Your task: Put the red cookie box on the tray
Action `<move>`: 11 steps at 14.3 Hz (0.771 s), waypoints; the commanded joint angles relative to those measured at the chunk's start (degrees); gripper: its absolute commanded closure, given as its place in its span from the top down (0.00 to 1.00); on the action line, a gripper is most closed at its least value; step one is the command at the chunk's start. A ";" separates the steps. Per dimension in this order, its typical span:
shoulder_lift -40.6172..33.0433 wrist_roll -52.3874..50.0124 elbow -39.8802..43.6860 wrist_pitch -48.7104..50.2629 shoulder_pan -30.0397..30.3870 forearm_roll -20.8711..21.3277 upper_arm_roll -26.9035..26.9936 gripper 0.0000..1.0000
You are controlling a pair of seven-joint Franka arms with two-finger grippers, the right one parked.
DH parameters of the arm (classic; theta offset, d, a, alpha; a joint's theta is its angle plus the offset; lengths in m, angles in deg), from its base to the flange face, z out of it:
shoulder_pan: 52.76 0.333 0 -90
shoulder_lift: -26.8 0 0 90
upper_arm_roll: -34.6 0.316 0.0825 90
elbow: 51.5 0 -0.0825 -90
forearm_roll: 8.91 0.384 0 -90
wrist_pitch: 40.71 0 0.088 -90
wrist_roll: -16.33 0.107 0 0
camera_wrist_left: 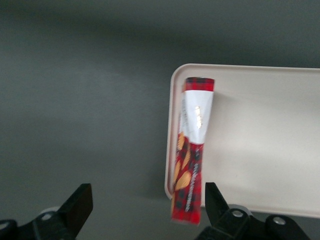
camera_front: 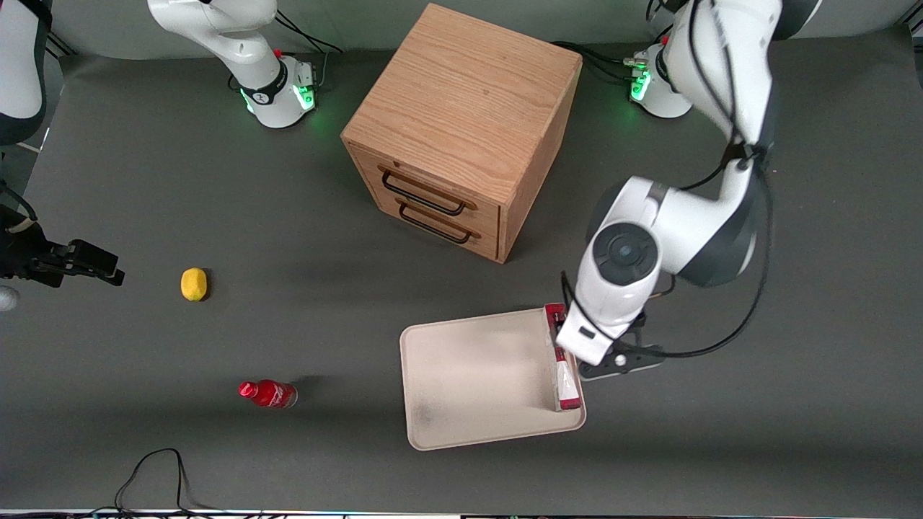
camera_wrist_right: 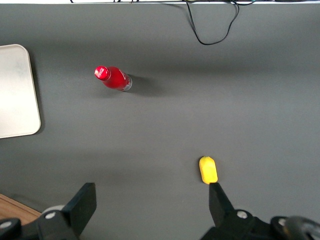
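Note:
The red cookie box (camera_front: 567, 383) lies flat along the edge of the cream tray (camera_front: 469, 375) that faces the working arm's end of the table. In the left wrist view the box (camera_wrist_left: 192, 145) shows its red plaid print and pale face, and one end reaches just past the tray's rim (camera_wrist_left: 172, 125). My left gripper (camera_wrist_left: 147, 210) hovers above that end of the box, open wide and holding nothing. Both fingers are well above the box, apart from it. In the front view the arm's wrist (camera_front: 598, 331) covers the middle of the box and hides the fingers.
A wooden two-drawer cabinet (camera_front: 461, 122) stands farther from the front camera than the tray. A yellow lemon (camera_front: 193, 283) and a small red bottle (camera_front: 268, 393) lie toward the parked arm's end. A black cable (camera_front: 155, 468) loops at the table's near edge.

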 commanded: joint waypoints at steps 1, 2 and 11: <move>-7.01 5.09 -1.70 6.57 1.09 0.82 -0.19 1.00; -9.56 7.12 -1.87 8.86 1.97 0.38 -0.19 1.00; -24.60 26.18 -8.01 14.34 11.98 -4.01 -0.28 1.00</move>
